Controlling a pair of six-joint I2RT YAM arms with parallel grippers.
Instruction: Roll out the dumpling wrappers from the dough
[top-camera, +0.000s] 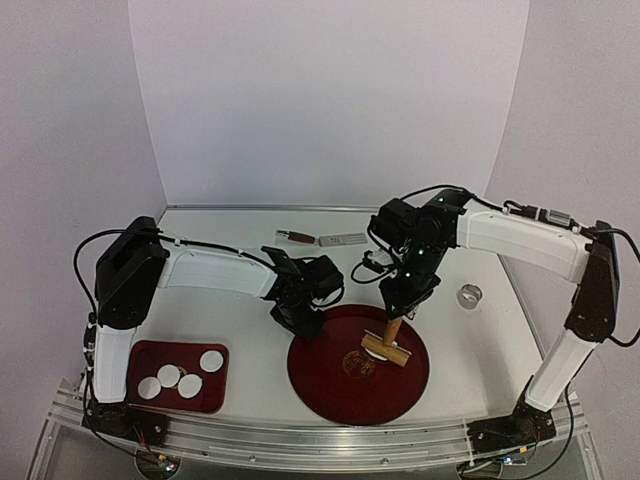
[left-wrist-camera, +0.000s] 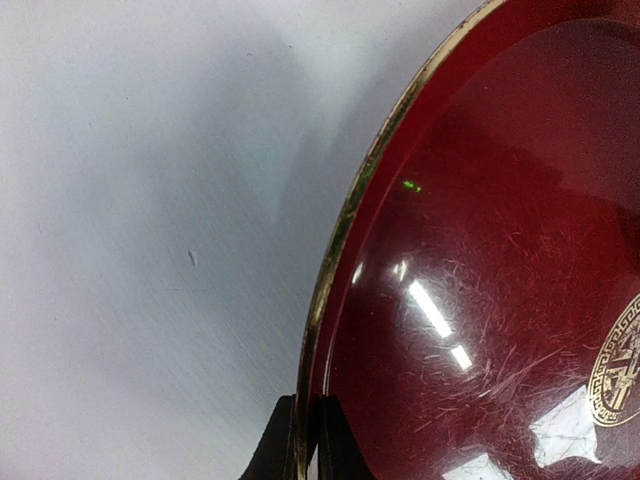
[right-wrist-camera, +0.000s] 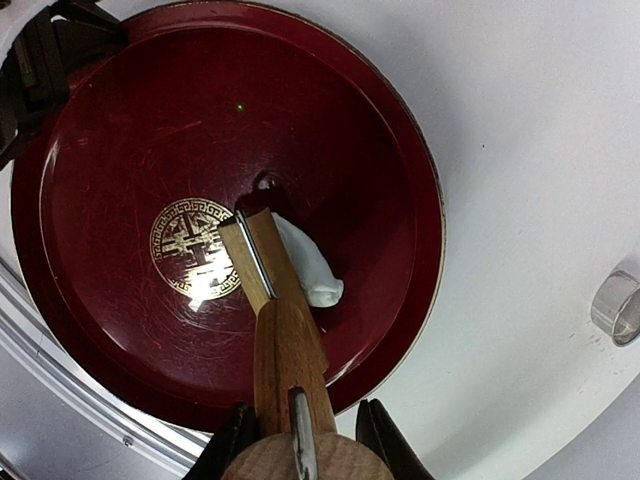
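A round dark red plate (top-camera: 330, 375) with a gold emblem lies at the table's front centre. My left gripper (top-camera: 300, 322) is shut on its left rim, one finger on each side of the gold edge (left-wrist-camera: 305, 440). My right gripper (top-camera: 402, 298) is shut on the handle of a wooden roller (top-camera: 387, 345). The roller head presses on a ragged white dough piece (right-wrist-camera: 312, 272) near the plate's middle (right-wrist-camera: 130, 150). The handle sits between my right fingers (right-wrist-camera: 300, 440). Several round white dumpling wrappers (top-camera: 180, 378) lie in a small red tray (top-camera: 150, 352) at the front left.
A small metal ring (top-camera: 469, 295) stands on the table right of the plate, also in the right wrist view (right-wrist-camera: 617, 307). A brown-handled tool (top-camera: 300, 237) with a flat metal blade lies by the back wall. White walls close three sides.
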